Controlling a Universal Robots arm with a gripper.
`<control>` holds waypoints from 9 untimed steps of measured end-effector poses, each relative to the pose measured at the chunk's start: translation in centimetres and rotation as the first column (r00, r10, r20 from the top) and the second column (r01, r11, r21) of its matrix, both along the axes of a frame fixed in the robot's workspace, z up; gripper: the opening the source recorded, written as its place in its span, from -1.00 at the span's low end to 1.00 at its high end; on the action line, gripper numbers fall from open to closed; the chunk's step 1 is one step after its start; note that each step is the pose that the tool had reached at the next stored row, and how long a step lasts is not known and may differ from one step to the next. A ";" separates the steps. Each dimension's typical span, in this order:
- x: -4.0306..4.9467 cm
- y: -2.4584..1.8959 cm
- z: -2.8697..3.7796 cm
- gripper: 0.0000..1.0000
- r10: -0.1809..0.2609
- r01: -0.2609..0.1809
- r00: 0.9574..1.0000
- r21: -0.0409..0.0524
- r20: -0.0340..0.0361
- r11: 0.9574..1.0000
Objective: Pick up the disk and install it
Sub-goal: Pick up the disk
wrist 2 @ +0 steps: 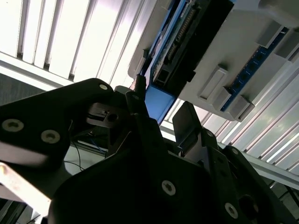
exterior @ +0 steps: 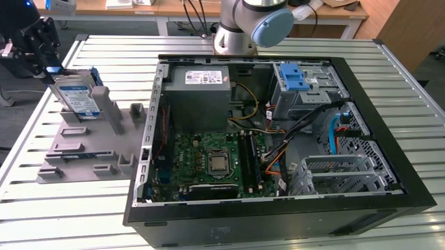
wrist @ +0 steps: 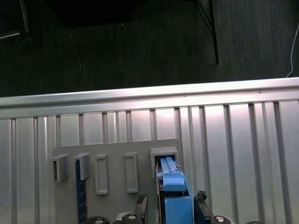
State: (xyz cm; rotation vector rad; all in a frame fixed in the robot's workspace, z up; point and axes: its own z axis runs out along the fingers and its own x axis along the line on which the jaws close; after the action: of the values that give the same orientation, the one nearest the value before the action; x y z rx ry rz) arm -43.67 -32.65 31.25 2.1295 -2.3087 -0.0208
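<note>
Pickup looks barely begun: the disk [exterior: 76, 96] stands upright in the grey holder [exterior: 83, 143], left of the open computer case [exterior: 389, 125]. The gripper [exterior: 54, 70] straddles its top, jaws seemingly not yet clamped.

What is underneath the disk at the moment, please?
The disk stands on edge in a slot of the grey holder, which lies on the slatted table. The slot's walls cover its bottom edge.

You had the disk [wrist: 170, 179] standing edge-on in a slot of the grey fixture plate [wrist: 114, 154] on the slatted metal table [wrist: 233, 140], your end effector [wrist: 171, 204] straddling its blue carrier; dark floor [wrist: 140, 46] lay beyond the table's edge.
</note>
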 end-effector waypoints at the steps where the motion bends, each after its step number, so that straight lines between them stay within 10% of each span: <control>1: 0.00 0.00 -0.07 0.01 0.000 0.000 1.000 0.000 0.000 1.000; 9: -0.05 -0.01 -0.58 0.01 0.001 -0.001 1.000 0.000 0.001 1.000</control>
State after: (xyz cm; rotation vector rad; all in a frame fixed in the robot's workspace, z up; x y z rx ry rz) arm -43.72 -32.65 30.67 2.1315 -2.3083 -0.0196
